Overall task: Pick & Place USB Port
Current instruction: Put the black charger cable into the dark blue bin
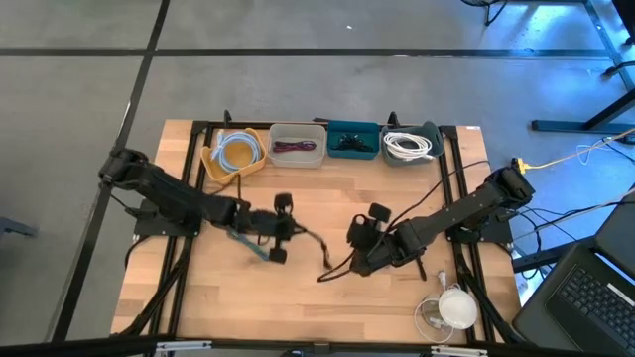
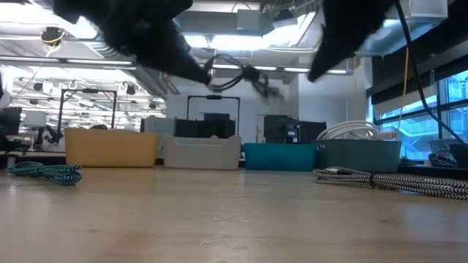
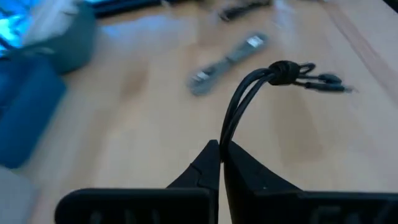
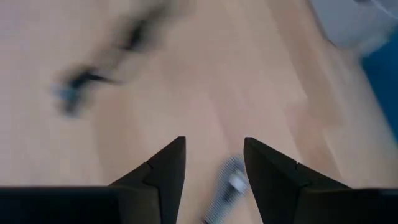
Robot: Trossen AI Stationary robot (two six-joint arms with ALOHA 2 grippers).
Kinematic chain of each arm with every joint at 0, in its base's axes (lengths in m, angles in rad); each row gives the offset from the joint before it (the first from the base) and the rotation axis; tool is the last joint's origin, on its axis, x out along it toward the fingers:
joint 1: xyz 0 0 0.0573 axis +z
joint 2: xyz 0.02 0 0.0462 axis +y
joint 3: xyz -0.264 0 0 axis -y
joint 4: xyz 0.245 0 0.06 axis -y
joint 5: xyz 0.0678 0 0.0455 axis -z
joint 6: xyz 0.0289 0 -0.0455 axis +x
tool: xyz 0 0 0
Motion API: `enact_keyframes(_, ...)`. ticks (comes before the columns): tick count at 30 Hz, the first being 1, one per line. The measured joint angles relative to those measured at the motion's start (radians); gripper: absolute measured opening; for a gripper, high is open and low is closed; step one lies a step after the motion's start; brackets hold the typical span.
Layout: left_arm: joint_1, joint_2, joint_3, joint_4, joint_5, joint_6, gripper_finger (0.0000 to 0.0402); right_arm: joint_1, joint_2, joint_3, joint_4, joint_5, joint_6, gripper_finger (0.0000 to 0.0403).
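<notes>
A thin black USB cable (image 3: 283, 71), tied in a bundle with its plugs (image 3: 329, 81) at the free end, sticks out from my left gripper (image 3: 221, 149), which is shut on it over the middle of the table (image 1: 296, 231). In the low view the cable (image 2: 241, 73) hangs in the air. My right gripper (image 4: 214, 146) is open, right of the left one (image 1: 359, 248), above a grey braided cable's plug end (image 4: 230, 183) lying on the wood. It touches nothing. My left gripper pinches the black cable's doubled strands (image 3: 227, 134) between its two fingertips. The strands run forward out of the fingers to the tied bundle. The cable is lifted clear of the table, with bundle and plugs hanging free beyond the fingers.
Four bins line the far edge: yellow (image 1: 235, 152), grey (image 1: 297, 145), teal (image 1: 352, 140) and dark grey with a white cable (image 1: 412, 145). A teal braided cable (image 2: 44, 172) and a black-and-white one (image 2: 387, 179) lie on the table. A white object (image 1: 456, 307) sits near the right corner.
</notes>
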Motion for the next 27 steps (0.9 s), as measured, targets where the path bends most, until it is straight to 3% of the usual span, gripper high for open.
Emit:
enact_keyframes(5,0.087,-0.051,0.000,0.016,0.016,0.019,0.0002,-0.002,0.000,0.000,0.235,-0.048,-0.154,0.0165)
enact_keyframes(11,0.129,-0.055,0.000,0.049,0.082,0.052,0.0002,-0.023,0.000,0.000,0.386,-0.048,-0.221,0.0165)
enact_keyframes(18,0.134,-0.055,0.000,0.050,0.092,0.053,0.0002,-0.061,0.000,0.000,0.392,0.009,-0.221,0.0165)
enact_keyframes(27,0.134,-0.055,0.000,0.051,0.092,0.062,0.0002,-0.109,0.000,0.000,0.394,-0.023,-0.190,0.0165)
